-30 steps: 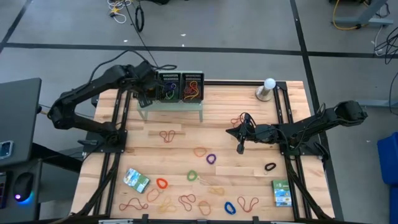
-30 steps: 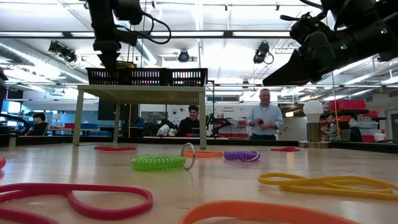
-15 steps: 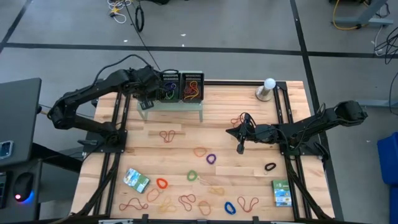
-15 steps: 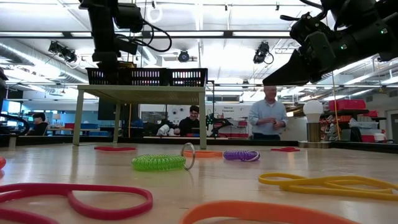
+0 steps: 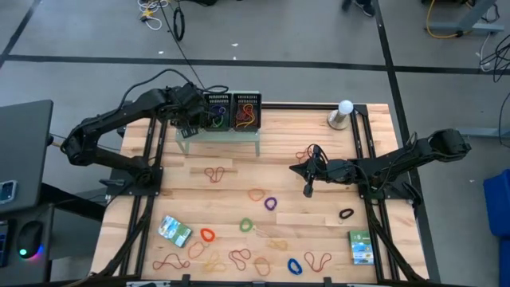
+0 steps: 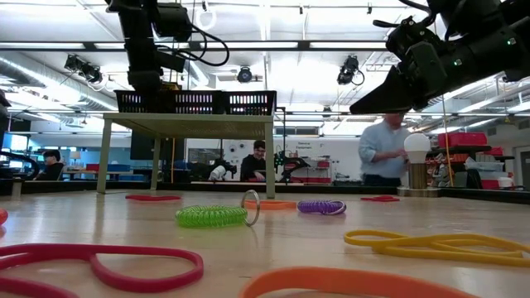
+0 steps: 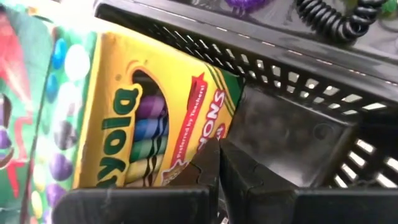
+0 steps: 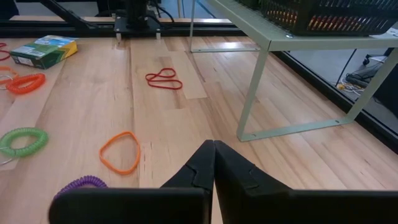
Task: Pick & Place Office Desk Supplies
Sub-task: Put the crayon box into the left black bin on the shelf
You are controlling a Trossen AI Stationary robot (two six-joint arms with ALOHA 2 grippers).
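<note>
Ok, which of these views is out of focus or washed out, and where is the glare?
Low view: the nearest red band and orange band are soft, the green coil is sharper, and the ceiling lights behind glare bright. Left wrist view: the crayon box sits so close that its edges smear. High view: evenly lit, only faint shadows under the shelf.

One camera looks straight down on my whole desk (image 5: 319,159); another sits at desk-top height, facing level into the room. My left wrist camera is pressed close to a crayon box (image 7: 149,124) and black mesh tray (image 7: 298,81). My right wrist camera looks low across the boards at the pale-green shelf (image 8: 267,46), which the overhead and low views share.
</note>
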